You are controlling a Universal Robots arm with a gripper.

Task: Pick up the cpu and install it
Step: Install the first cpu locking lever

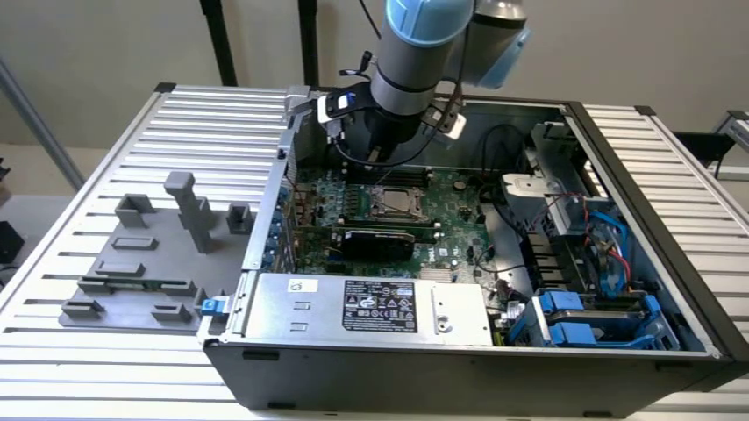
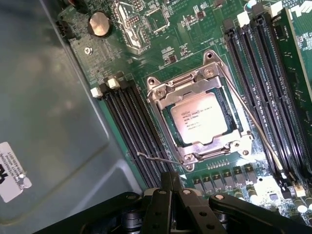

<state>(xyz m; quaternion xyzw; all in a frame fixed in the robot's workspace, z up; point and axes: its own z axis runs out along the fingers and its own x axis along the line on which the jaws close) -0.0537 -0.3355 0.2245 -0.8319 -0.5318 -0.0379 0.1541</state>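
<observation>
Gripper (image 2: 170,176) fingers pressed together, nothing pinched btwn them; dark finger links fan out behind the tips. The cpu (image 2: 200,118) is not in the hand: it lies flat in the socket on the green mobo (image 2: 146,48), silvery top w/ printed text facing up, just ahead of the fingertips and apart from them. The metal socket frame (image 2: 195,83) surrounds the cpu, its edges lapping the chip's rim; a thin wire lever (image 2: 253,122) runs along the frame's right side. Black RAM slots (image 2: 131,122) flank the socket on both sides, one bank reaching right up beside the fingertips. A coin cell (image 2: 99,23) sits farther out on the board, well beyond the socket from the hand. Grey case wall (image 2: 48,97) w/ a white sticker (image 2: 12,170) is off to the hand's side. In the exterior view the gripper (image 1: 377,158) hangs inside the open computer case (image 1: 468,368), above the board, w/ the cpu (image 1: 390,200) almost straight below it and slightly toward the camera. Silver PSU (image 1: 374,307) lies nearer the camera than the hand. Grey fixture blocks (image 1: 153,254) stand on the slatted table (image 1: 210,114) outside the case, well apart from the hand, to the exterior view's left.
</observation>
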